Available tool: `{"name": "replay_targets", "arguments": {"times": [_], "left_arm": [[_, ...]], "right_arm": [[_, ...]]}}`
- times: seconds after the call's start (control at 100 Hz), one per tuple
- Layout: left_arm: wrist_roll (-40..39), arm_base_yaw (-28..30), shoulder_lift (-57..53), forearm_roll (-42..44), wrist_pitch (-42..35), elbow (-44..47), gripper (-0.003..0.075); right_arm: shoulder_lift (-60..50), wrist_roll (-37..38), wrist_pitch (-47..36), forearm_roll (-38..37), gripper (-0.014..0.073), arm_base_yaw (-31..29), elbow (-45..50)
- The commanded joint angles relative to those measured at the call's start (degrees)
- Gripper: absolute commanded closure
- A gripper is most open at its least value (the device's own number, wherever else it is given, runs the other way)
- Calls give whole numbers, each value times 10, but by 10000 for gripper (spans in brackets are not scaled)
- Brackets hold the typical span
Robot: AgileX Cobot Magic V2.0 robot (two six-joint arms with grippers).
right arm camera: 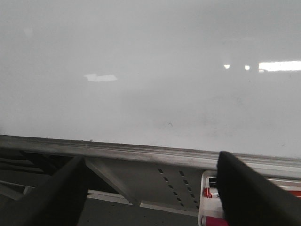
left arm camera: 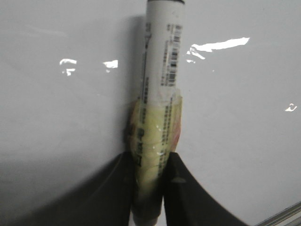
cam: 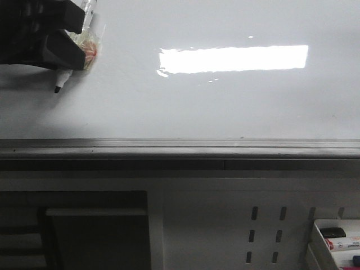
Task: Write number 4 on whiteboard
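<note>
My left gripper (cam: 70, 48) is sitting upper left of the front frame, clamping a taped marker (left arm camera: 160, 94), black tip pointing down at the whiteboard (cam: 225, 107); touching or not, can't tell. Board is showing only a bright reflection. My right gripper (right arm camera: 150, 188) is hanging with fingers apart over the grey rail (right arm camera: 141, 151), holding nothing.

Bits below and beside the board

A white perforated panel (cam: 264, 236) with dark slots stands under the grey rail. At its lower right sits a white tray (cam: 318, 235) holding markers (cam: 342, 243), one with a red-and-white label and a dark one behind it. A dark opening (cam: 84, 236) with a pale bar across it fills the lower left.
</note>
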Motion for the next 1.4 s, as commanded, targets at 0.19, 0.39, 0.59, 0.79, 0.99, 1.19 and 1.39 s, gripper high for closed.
{"name": "replay_targets", "arguments": {"times": [0.19,0.39,0.59,0.79,0.99,1.19,1.39], "left_arm": [[1,-5,-51,72,-11,-20,741],[1,-62,-109,192,35,-20,741],[1,-176,-126,293,82,-20,741],[1,-247,-120,335,87,-20,741],[1,-277,-103,341,84,-20,741],[1,-295,-92,345,41,-20,741],[1,-295,-75,348,35,-20,741]], "right_arm": [[6,-7,-17,6,94,-2,-22],[16,-152,35,147,123,-2,-41],[75,-301,141,314,158,-2,-80],[140,-328,232,348,158,-2,-136],[208,-342,304,389,158,-2,-177],[260,-342,318,395,158,16,-198],[293,-348,301,401,158,71,-214]]}}
